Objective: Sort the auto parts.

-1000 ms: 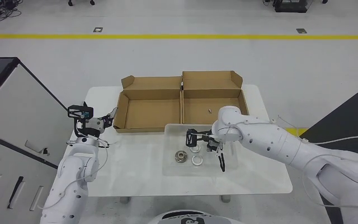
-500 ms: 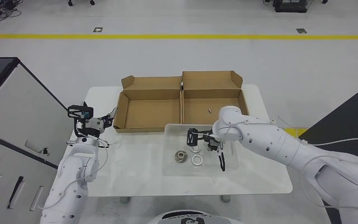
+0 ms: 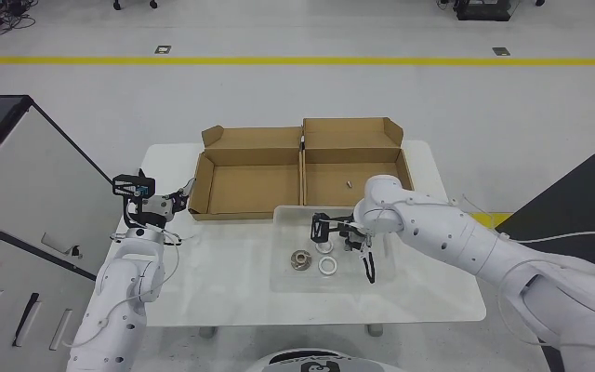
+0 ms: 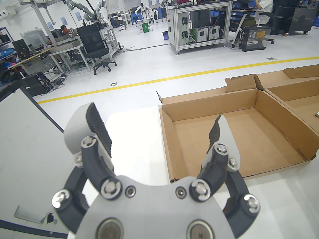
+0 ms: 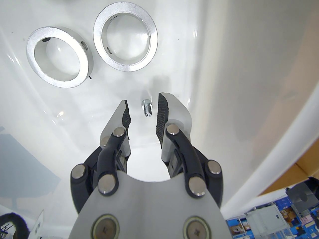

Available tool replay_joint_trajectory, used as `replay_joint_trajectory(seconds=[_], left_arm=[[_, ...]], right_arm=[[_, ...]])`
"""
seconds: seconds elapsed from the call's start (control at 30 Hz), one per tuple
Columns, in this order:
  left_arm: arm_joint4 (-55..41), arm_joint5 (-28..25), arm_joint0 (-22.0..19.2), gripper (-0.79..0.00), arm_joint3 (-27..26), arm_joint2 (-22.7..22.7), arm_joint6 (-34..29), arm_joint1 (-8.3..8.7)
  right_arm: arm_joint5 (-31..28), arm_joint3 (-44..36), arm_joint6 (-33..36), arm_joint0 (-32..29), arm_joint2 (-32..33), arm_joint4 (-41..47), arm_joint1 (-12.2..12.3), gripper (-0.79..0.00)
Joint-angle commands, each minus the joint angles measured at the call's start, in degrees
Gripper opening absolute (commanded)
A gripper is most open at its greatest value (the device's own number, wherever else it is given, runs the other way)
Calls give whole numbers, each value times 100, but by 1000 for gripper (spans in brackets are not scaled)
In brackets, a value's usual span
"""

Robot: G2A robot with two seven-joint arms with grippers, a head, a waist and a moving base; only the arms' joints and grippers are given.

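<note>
Right gripper point(image 5: 142, 104) hung half-open, empty, astride the small silver bolt point(image 5: 146, 108) on the white plastic tray point(image 5: 224, 50); a square pinch across its shank looked best.

We see a white table point(image 3: 223, 274) with rounded corners. Two open cardboard boxes sit directly on its far half, side by side with their inner walls touching. These are the left box point(image 3: 249, 191) and the right box point(image 3: 372, 191), each with its lid flap open at the back. Just in front of them lies a shallow white tray point(image 3: 290, 279) — set toward the table's middle and right, its far edge meeting the right box's near wall and the left box's near corner.
</note>
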Motion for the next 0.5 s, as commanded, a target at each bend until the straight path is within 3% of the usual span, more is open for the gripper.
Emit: replay_joint_trajectory(seconds=[0.0, 0.47], left_arm=[[0, 0, 0, 0, 0, 0, 0, 0], [0, 0, 0, 0, 0, 0, 0, 0]], right_arm=[[-20, 20, 28, -5, 14, 25, -13, -508], [-70, 129, 29, -66, 109, -50, -95, -542]])
